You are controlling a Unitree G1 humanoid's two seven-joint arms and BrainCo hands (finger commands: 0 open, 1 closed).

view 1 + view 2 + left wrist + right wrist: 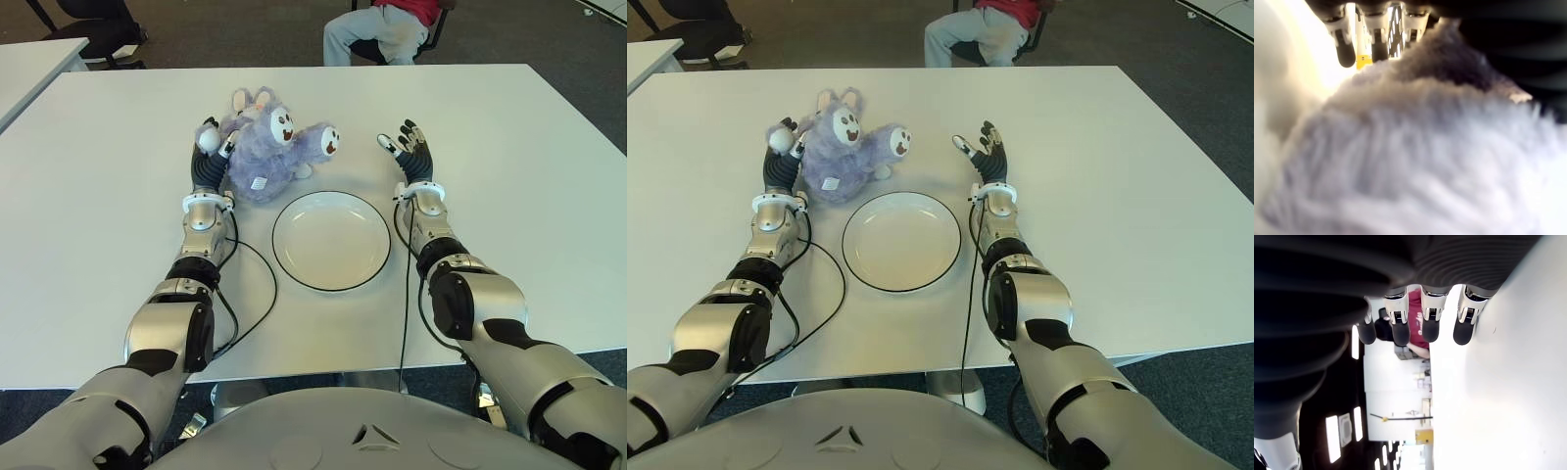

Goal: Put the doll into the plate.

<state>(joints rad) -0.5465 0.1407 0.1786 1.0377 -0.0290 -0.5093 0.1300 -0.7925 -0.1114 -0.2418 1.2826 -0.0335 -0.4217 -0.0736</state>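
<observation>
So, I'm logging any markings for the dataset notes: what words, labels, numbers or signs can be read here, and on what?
No text reads anywhere.
Doll: a small white tag on its side, too small to read.
Plate: plain, no marking visible.
Left hand and right hand: no lettering legible.

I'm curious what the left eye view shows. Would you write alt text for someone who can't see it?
A robot's left hand presses against the side of a purple plush doll on a white table, just beyond an empty white plate. Its right hand is open, holding nothing, right of the doll. A seated person shows at the far edge.
</observation>
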